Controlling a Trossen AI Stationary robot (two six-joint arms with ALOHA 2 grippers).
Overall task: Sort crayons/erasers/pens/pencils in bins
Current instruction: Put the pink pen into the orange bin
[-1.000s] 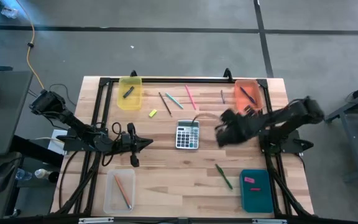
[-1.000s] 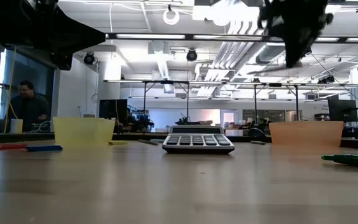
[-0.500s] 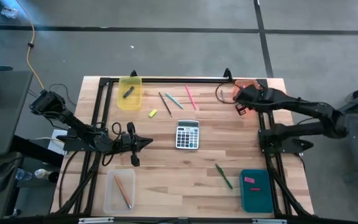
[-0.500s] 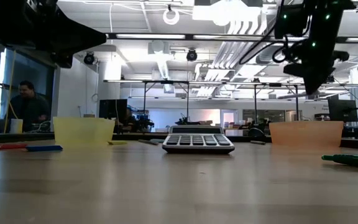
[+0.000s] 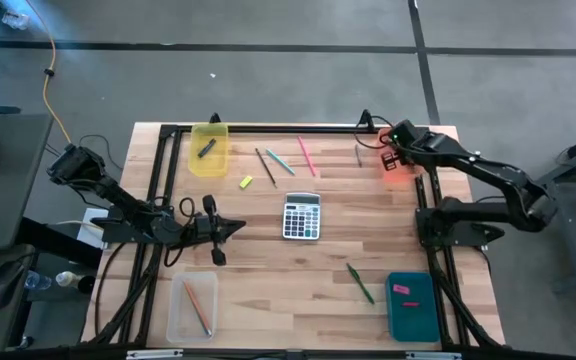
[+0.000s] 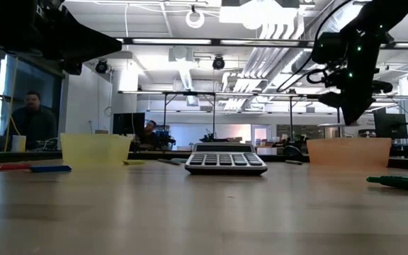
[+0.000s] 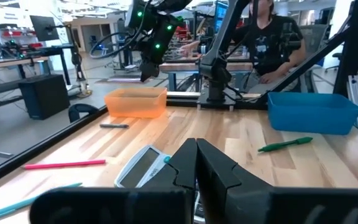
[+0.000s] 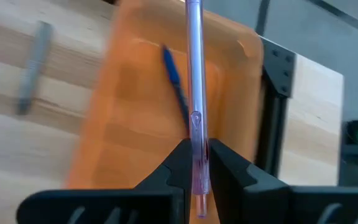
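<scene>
Over at the upper right of the high view, the orange bin [image 5: 398,160] is hovered over by the right pincer [image 5: 392,160], which is clamped on a clear pen [image 8: 195,106]; a blue pen [image 8: 176,81] is seen lying inside. The held pen's long axis runs along the bin's length. The left pincer [image 5: 236,229] is parked shut at the worktop's [image 5: 268,280] left side.
</scene>
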